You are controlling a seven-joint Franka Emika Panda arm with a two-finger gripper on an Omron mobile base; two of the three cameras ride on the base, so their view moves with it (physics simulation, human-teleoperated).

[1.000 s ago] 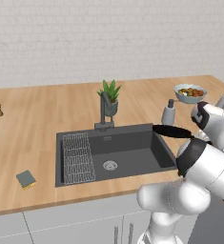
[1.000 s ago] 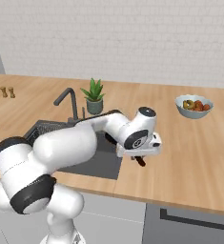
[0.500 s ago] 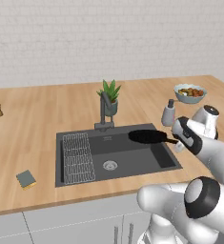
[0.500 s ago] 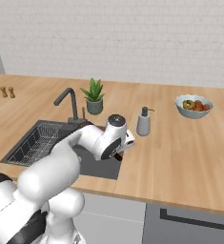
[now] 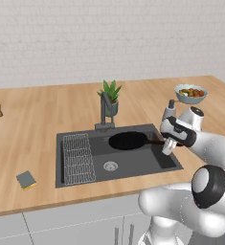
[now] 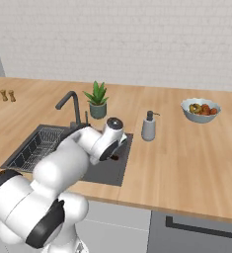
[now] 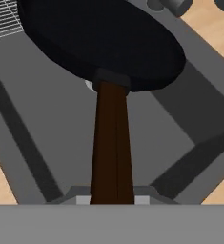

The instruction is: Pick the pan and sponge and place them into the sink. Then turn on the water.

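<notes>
The round black pan hangs level over the back of the dark grey sink, its long dark handle pointing right. My gripper is shut on the end of that handle, over the basin's right side. In the hand view the handle runs up from my gripper to the pan, with the basin floor below. The sponge, dark on top with a yellow layer, lies on the counter left of the sink. No water runs from the faucet.
A wire rack fills the sink's left side and a round drain sits mid-basin. A potted plant stands behind the faucet. On the counter to the right are a soap dispenser and a fruit bowl.
My arm has swung left with the pan in its grip, from over the counter right of the sink to over the basin. The gripper has stayed shut on the handle.
</notes>
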